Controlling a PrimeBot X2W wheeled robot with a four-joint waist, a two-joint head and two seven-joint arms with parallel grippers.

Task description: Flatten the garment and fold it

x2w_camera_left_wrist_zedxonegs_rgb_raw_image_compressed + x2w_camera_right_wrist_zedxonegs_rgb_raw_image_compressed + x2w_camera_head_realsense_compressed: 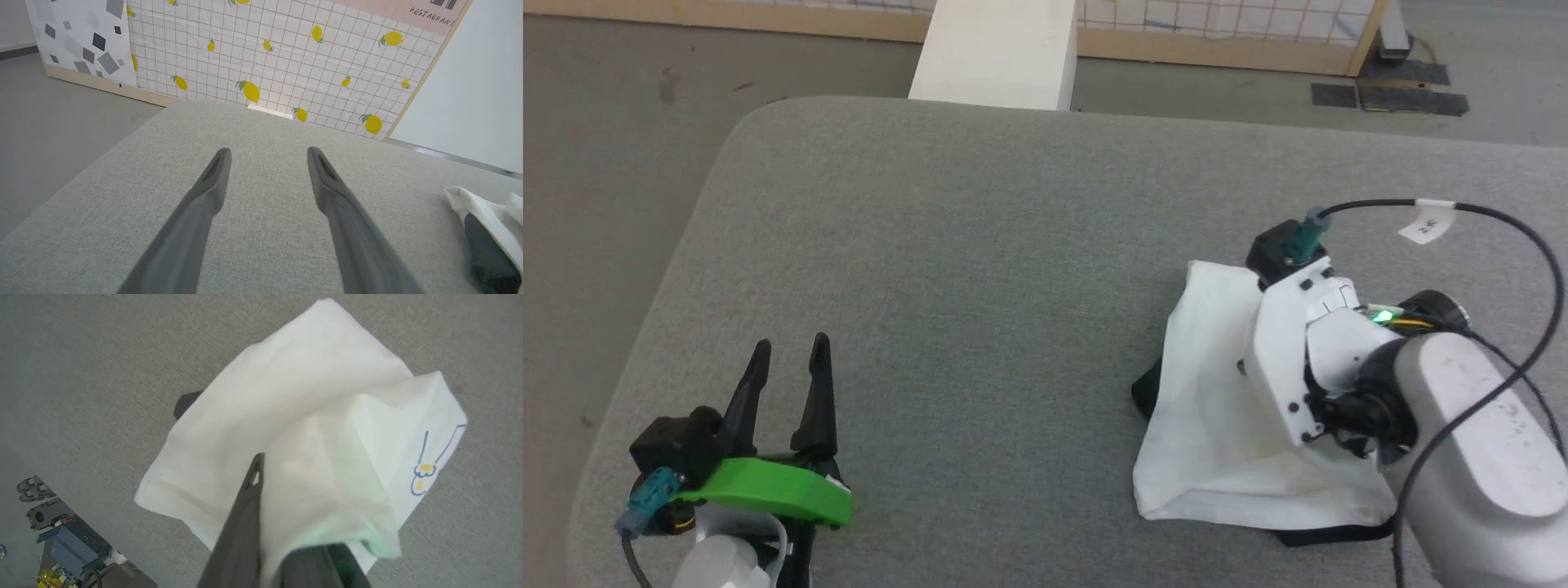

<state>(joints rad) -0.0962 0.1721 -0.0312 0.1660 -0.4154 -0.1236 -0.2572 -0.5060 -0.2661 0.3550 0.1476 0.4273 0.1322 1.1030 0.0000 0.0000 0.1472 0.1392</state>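
White fabric is clamped in the right jaws. One dark finger point(245, 522) shows, and the other sits under a raised fold of the garment point(286, 400). The grip is on a loose top layer near an edge, not a corner as far as I can tell. The left jaws are spread wide, holding nothing, over bare surface point(980, 245) at the near left, well apart from the cloth.

The garment lies in a bunched, half-folded heap on the right side of the grey surface. White panel up, black showing at its left and near edges, small blue-and-yellow print point(425, 473) by one corner.

Handling, my read: light and limp with no stiffness, so it sags and drags from any single pinch. Layers will likely lift together. Low slip on the woven surface. Not fragile. Better holds are two spread points on hem or shoulders, one per arm.

Containers: just the white box point(996, 57) beyond the far edge. Can't tell if it opens or holds anything.
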